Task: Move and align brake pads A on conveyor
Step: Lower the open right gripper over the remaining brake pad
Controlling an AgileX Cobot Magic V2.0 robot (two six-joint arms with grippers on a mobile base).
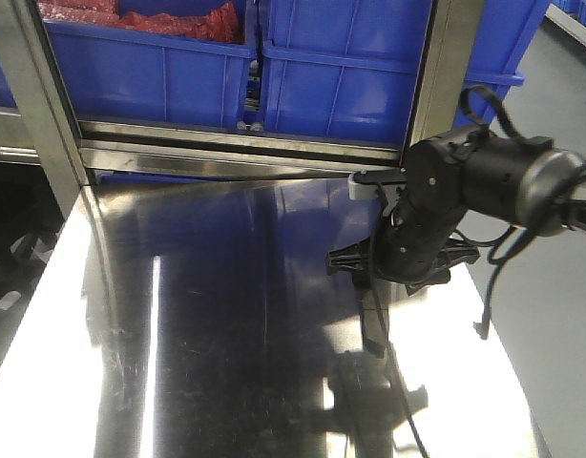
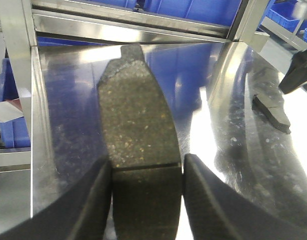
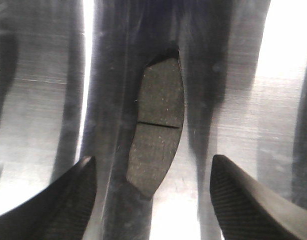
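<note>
The left gripper [image 2: 146, 161] clenched a brake pad [image 2: 136, 100] pointing lengthwise toward blue bins [image 1: 341, 86]. The right gripper [image 3: 153, 160], fingers spread, hung over another pad [image 3: 161, 100] on the steel table [image 1: 226, 334].

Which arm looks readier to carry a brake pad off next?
Probably left. The left claw grips a brake pad by both edges. The right claw is open, hanging over a second pad that lies untouched on the steel table.
</note>
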